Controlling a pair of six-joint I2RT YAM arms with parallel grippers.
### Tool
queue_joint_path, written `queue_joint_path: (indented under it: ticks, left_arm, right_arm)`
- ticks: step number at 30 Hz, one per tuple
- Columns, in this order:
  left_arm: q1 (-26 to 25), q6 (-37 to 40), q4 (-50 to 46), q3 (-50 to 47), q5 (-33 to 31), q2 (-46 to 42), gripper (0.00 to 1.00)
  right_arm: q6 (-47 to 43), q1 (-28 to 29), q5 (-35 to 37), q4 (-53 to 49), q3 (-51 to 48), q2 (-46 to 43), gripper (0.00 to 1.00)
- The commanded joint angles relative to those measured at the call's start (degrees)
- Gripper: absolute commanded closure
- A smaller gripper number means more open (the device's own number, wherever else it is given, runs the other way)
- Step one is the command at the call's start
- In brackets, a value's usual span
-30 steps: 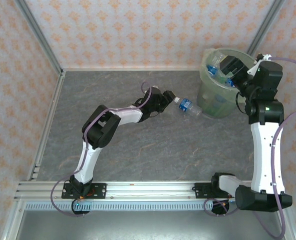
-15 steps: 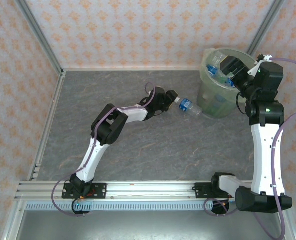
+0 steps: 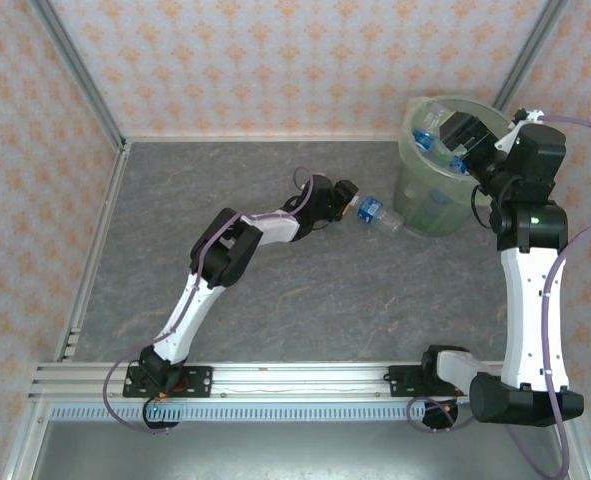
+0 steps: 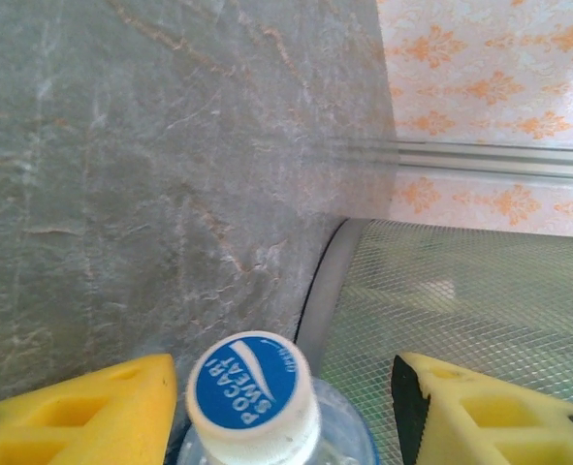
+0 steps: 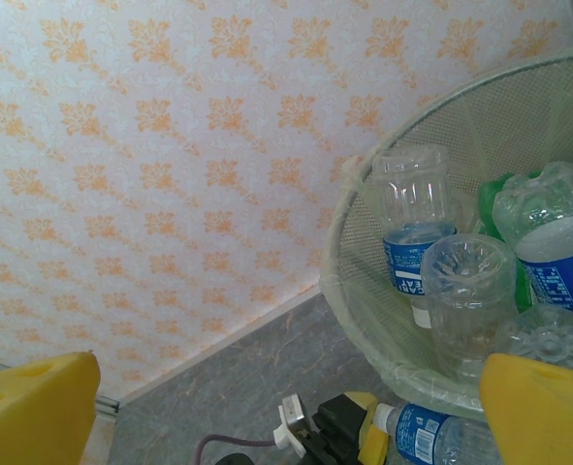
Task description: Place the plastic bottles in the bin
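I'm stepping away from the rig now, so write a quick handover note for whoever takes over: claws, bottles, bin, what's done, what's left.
Left claw: open, fingers either side of the cap of the bottle lying on the table beside the bin; not gripping it yet.
Right claw: open, empty, over the bin.
Done: several bottles are inside the bin.
Left: close on that bottle, lift it, drop it in.

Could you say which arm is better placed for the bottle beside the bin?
Left: the left pincer brackets the Pocari Sweat bottle at its cap; the right pincer hangs open above the bin.
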Motion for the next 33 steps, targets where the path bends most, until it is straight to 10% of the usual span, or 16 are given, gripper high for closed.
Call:
queue_joint_path:
  ticks: [1, 26, 33]
  left_arm:
    - [-0.74, -1.43, 2.19, 2.71, 1.77, 2.81, 0.41]
    - [-1.27, -1.07, -2.43, 8.59, -1.96, 6.43, 0.49]
    - [-0.96, -2.94, 3.15, 4.68, -2.06, 4.71, 0.69]
  right_arm:
    - [0.15, 0.01, 1.13, 0.40, 1.22, 0.22, 0.00]
    - [0.42, 0.04, 0.70, 0.50, 0.18, 0.09, 0.00]
    - [0.69, 0.05, 0.15, 0.41, 0.25, 0.24, 0.00]
